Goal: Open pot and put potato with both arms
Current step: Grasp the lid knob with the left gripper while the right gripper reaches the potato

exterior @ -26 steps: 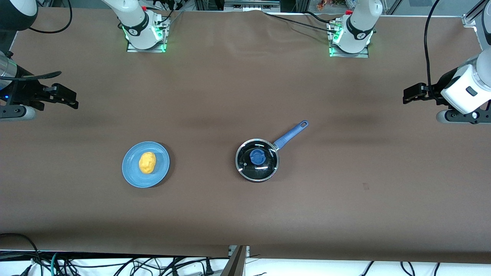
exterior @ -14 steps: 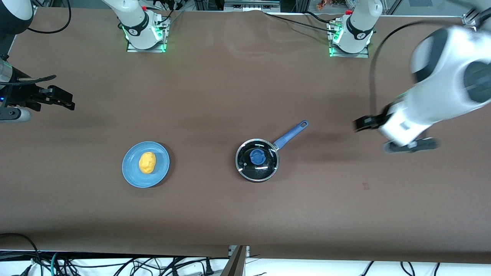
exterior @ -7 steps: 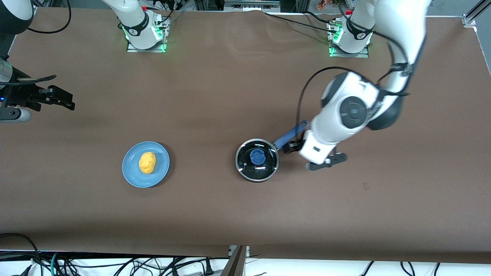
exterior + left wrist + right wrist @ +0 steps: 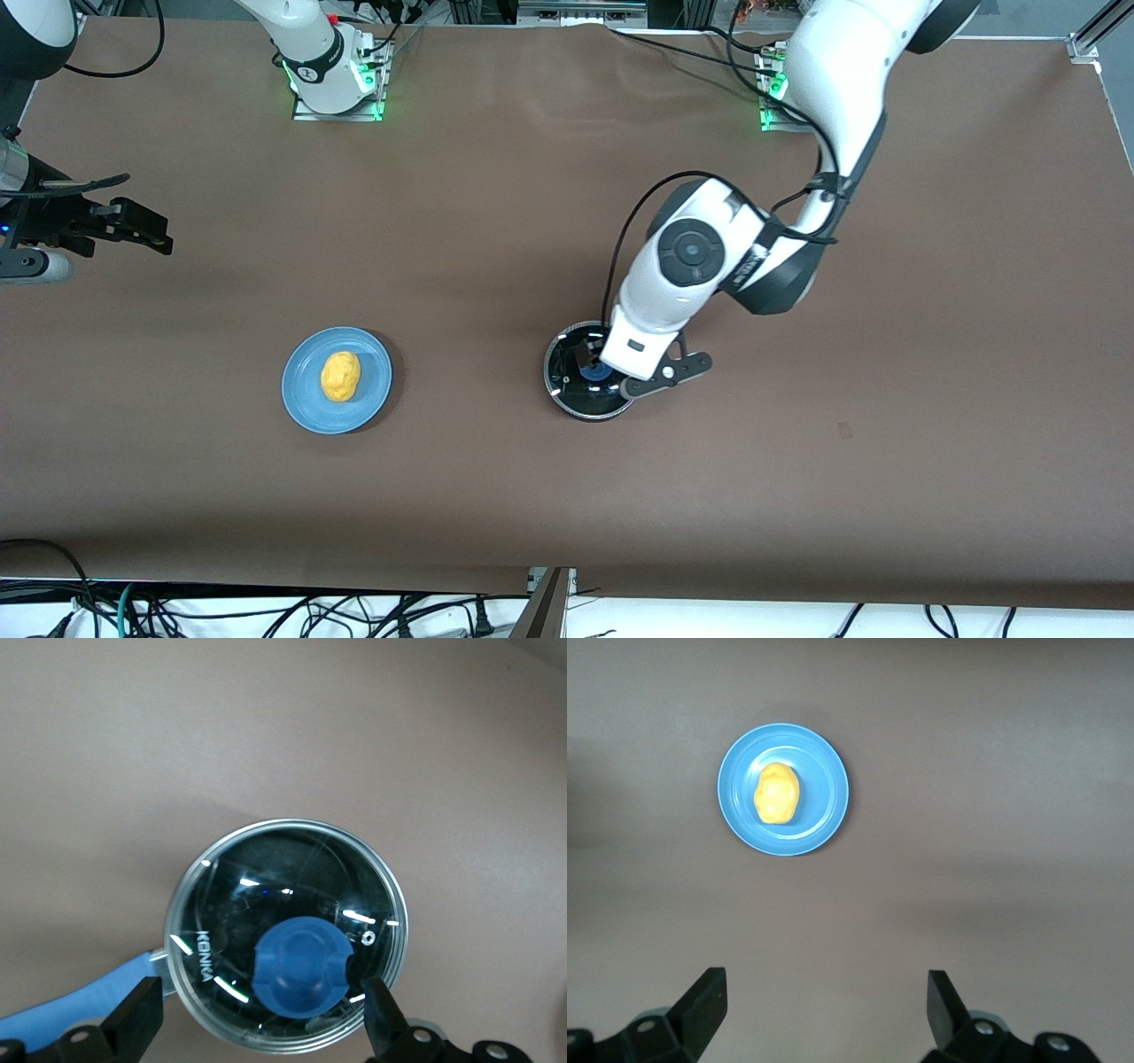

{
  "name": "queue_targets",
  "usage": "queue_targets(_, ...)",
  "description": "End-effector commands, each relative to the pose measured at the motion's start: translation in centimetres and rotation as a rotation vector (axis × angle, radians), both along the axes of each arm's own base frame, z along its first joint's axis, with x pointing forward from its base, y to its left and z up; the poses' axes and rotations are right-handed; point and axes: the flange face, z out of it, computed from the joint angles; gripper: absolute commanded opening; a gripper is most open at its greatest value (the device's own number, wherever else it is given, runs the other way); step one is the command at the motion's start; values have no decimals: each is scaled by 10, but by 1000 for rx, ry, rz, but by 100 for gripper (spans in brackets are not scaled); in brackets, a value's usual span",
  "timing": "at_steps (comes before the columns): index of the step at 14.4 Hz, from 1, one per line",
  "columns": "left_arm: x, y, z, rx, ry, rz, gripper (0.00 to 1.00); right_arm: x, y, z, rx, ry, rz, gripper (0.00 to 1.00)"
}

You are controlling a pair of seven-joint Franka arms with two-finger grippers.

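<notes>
The black pot [image 4: 567,390] stands mid-table with its glass lid [image 4: 266,895] on; the arm hides its handle in the front view. The lid's blue knob [image 4: 301,967] and the blue handle [image 4: 62,1005] show in the left wrist view. My left gripper [image 4: 592,365] hangs open just over the lid, and in its wrist view [image 4: 260,1023] the fingers straddle the knob without touching it. The yellow potato [image 4: 340,376] lies on a light-blue plate [image 4: 306,412]; both show in the right wrist view, potato [image 4: 778,794] on plate [image 4: 824,811]. My right gripper [image 4: 159,237] waits open and empty [image 4: 824,1005].
The brown table [image 4: 496,496] bears only the plate and the pot. The plate sits toward the right arm's end, the pot a pot's width or more away toward the left arm's end. Arm bases [image 4: 332,75] stand along the table's edge farthest from the camera.
The left arm has swung in from the left arm's end of the table and now has its gripper over the pot's lid. The right arm has barely moved.
</notes>
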Motion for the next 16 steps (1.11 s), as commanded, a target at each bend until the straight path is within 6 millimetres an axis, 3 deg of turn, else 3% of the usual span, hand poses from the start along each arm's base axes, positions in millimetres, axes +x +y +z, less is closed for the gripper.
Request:
queue_targets(1,-3,-34,-23,78,-60,-35,100,19,1,-37,-6,61,8,100)
queue_targets(3,-8,-41,-29,91,-64,-52,100,22,2,-51,0,87,4,100)
queue_targets(4,-10,-44,-31,100,-68,-62,100,33,7,-90,-6,145,10,100)
queue_targets(5,-13,-48,-33,110,-74,-76,100,44,11,-144,-11,239,4,100)
queue_targets(7,-15,-50,-41,135,-89,-109,100,55,17,-172,52,237,4,100)
queue_targets(9,-15,-51,-43,133,-95,-122,99,73,49,-208,92,175,10,100)
queue_targets(10,-15,-50,-44,135,-95,-123,93,83,65,-240,89,152,26,100)
queue_targets(13,-16,-50,-47,140,-92,-134,79,97,96,-309,72,104,-41,100)
queue_targets(15,-17,-49,-50,145,-87,-153,72,98,119,-338,55,80,-30,100)
queue_targets(16,-16,-49,-49,145,-88,-153,67,99,114,-346,44,78,-28,100)
